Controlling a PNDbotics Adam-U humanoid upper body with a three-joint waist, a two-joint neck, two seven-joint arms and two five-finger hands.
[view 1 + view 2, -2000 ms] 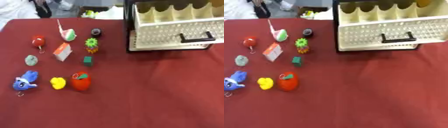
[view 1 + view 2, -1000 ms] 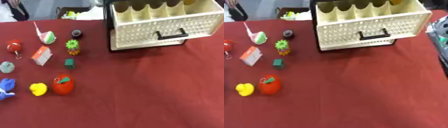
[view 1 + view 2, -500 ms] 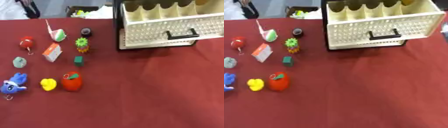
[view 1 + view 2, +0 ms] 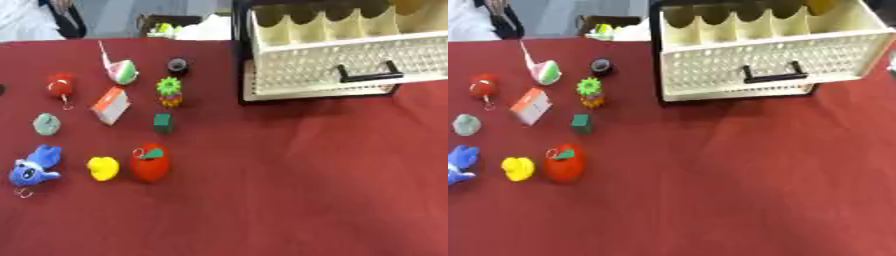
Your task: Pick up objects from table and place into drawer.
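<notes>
A red table [image 4: 306,200] filled the frame, with a cream drawer unit [image 4: 767,60] at upper right. Its top drawer stood pulled out, showing a row of scalloped dividers inside and a perforated front with a black handle [image 4: 773,75]. All the small objects sat on the left side of the frame, well apart from the drawer. Upper left held a red ball with a ring [image 4: 59,85], a green-pink-white wedge with a thin stick [image 4: 122,71], and a dark round object [image 4: 178,65]. Just below the dark one stood a green spiky-topped toy with an orange base [image 4: 169,92]. A white and orange carton-like piece [image 4: 109,104] lay left of it, a small green cube [image 4: 163,122] below, and a pale grey-green round piece [image 4: 45,123] farther left. Lower left had a blue plush with a ring [image 4: 33,167], a yellow object [image 4: 102,168], and a red apple with a green leaf [image 4: 150,162], the yellow and apple just beside each other. Only a dark fingertip of the left hand showed, at the left edge of the left eye view, so the state of the fingers could not be told.
</notes>
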